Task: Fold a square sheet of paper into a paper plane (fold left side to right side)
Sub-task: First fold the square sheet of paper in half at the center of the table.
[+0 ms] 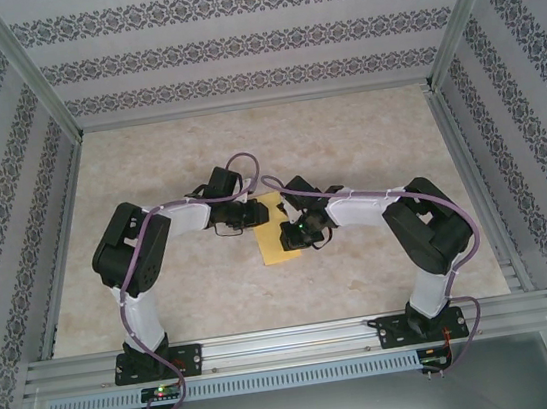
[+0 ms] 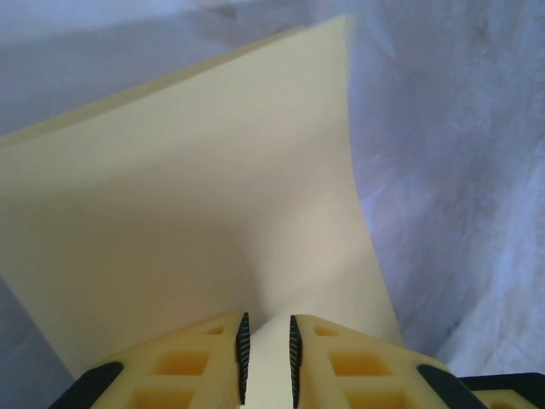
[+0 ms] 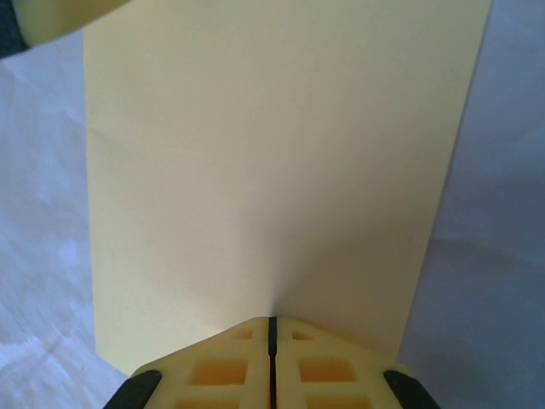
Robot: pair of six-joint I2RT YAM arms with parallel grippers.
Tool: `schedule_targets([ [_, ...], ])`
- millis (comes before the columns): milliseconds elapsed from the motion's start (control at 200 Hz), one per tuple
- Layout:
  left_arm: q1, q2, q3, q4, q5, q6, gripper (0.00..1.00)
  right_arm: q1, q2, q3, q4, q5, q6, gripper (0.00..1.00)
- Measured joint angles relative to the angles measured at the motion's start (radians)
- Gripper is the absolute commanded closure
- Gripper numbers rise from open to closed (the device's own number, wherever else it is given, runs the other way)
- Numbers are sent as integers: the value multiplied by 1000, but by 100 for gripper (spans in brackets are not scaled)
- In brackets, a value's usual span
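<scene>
Here, on the table (image 1: 166,309), the square sheet of paper (image 1: 274,248) lies between both grippers, its long axis running away from the arm bases. The left gripper (image 2: 266,328) straddles the sheet's left edge, jaws narrowly apart, and a firm pinch cannot be confirmed. The right gripper (image 3: 272,322), closed tight, rests its tips on the right side. The rightward fold likely falls to the left arm.

You're looking at a thin yellow paper sheet (image 1: 274,247), lying mid-tabletop (image 1: 148,171).
It shows as a narrow rectangle, one edge curling up off the surface.
</scene>
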Motion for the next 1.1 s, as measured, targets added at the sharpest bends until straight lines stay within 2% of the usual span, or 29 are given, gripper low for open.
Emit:
schedule_targets([
  [380,10,-14,-75,146,26,-1,73,0,0,0,-4,0,-11,93],
  [555,27,-12,-68,143,36,0,73,0,0,0,-4,0,-11,93],
  [864,125,47,34,107,-5,14,73,0,0,-4,0,0,-10,94],
  [1099,145,96,111,59,15,19,73,2,-10,-25,29,-8,2,93],
])
